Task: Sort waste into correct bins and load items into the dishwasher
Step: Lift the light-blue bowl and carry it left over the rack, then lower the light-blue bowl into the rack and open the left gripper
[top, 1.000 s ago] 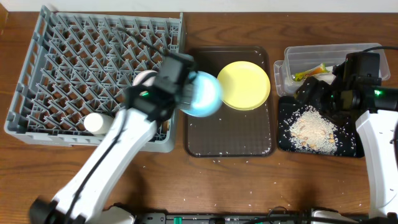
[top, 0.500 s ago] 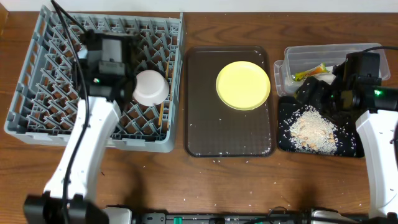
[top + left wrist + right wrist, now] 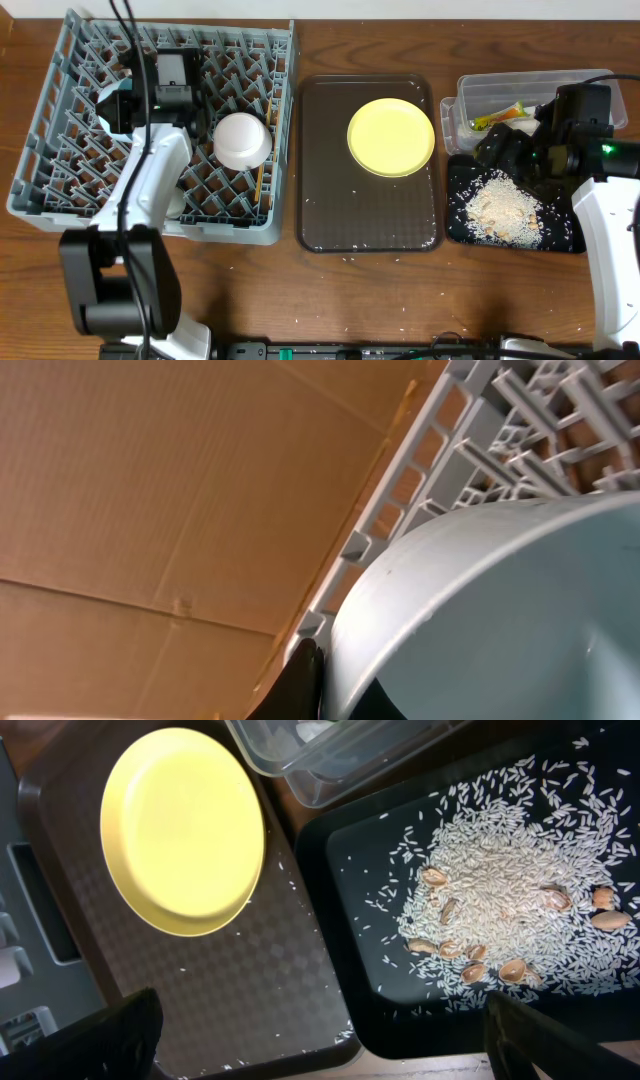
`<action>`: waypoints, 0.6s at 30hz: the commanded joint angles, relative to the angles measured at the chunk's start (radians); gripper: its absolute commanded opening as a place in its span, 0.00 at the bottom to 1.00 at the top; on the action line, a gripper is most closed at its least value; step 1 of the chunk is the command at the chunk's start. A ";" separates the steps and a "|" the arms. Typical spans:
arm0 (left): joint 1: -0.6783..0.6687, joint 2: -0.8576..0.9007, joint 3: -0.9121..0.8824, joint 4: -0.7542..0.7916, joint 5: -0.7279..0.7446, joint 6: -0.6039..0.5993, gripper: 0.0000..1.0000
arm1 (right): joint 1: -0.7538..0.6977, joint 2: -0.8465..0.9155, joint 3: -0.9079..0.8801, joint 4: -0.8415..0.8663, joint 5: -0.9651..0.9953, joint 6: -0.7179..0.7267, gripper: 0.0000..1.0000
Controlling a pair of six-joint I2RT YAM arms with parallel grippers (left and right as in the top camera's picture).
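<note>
2 end effectors are mine, and they work at opposite ends of the counter [image 3: 300,290]. My left end effector [image 3: 135,98] is over the far left part of the grey dish rack [image 3: 60,190], clamped on the rim of the light blue bowl [image 3: 500,610]. In the left wrist view the bowl stands tilted on edge and fills the lower right. 2 dark fingers lie against its rim, and the rack's outer wall and pegs are close behind it. I cannot tell whether the bowl touches the pegs. The white bowl [image 3: 242,139] sits upside down in the rack, near my left end effector on its right.

My right end effector [image 3: 320,1005] hangs with its fingers wide apart, holding nothing, above the black tray [image 3: 420,1020] at the edge next to the brown serving tray [image 3: 370,215]. The beige crumbs [image 3: 500,890] lie heaped in the black tray, below and just ahead of the fingers. The yellow plate [image 3: 391,136] rests on the serving tray, well apart from both end effectors. The clear tub [image 3: 470,95] stands just beside the black tray, with the orange-and-green sachet [image 3: 497,117] inside it.
</note>
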 commanded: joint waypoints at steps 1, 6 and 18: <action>0.003 0.042 -0.009 0.011 -0.098 0.009 0.07 | -0.005 0.006 0.003 -0.002 -0.008 -0.014 0.99; 0.002 0.076 -0.009 0.016 -0.098 -0.008 0.07 | -0.005 0.006 0.003 -0.002 -0.008 -0.014 0.99; -0.015 0.144 -0.010 0.016 -0.097 -0.031 0.08 | -0.005 0.006 0.003 -0.002 -0.008 -0.014 0.99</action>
